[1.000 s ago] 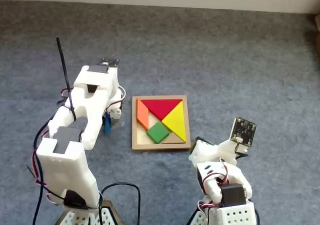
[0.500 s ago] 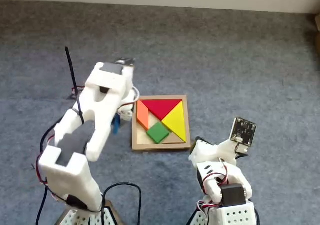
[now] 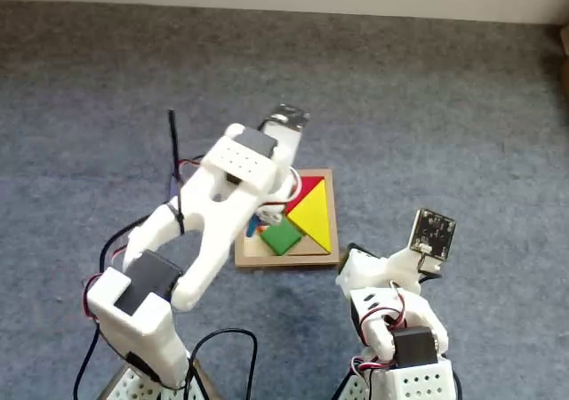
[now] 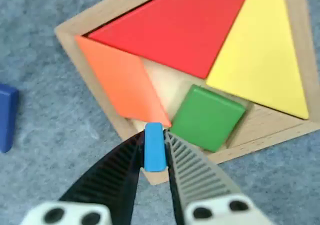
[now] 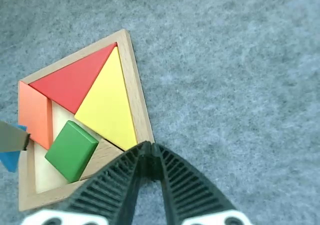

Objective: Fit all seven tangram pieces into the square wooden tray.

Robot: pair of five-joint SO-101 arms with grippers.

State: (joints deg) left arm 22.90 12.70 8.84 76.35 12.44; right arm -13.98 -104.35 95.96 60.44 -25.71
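The square wooden tray [image 3: 286,260] lies between the two arms and holds a red triangle [image 4: 185,25], a yellow triangle [image 4: 260,60], an orange piece [image 4: 120,80] and a green square [image 4: 207,117]. My left gripper [image 4: 154,135] is shut on a small blue piece [image 4: 154,147], held on edge just above the tray's near-left rim, beside the orange piece and the green square. In the high view the left arm covers the tray's left part. My right gripper [image 5: 150,152] is shut on nothing and hangs above the carpet by the tray's [image 5: 136,87] near-right corner.
A second blue piece [image 4: 7,116] lies on the grey carpet to the left of the tray. Bare wood [image 4: 162,82] shows inside the tray between the orange piece, the red triangle and the green square. Open carpet stretches behind and to the right.
The left arm has swung right from the carpet beside the tray to above the tray's left part, carrying the blue piece. The right arm has not moved.
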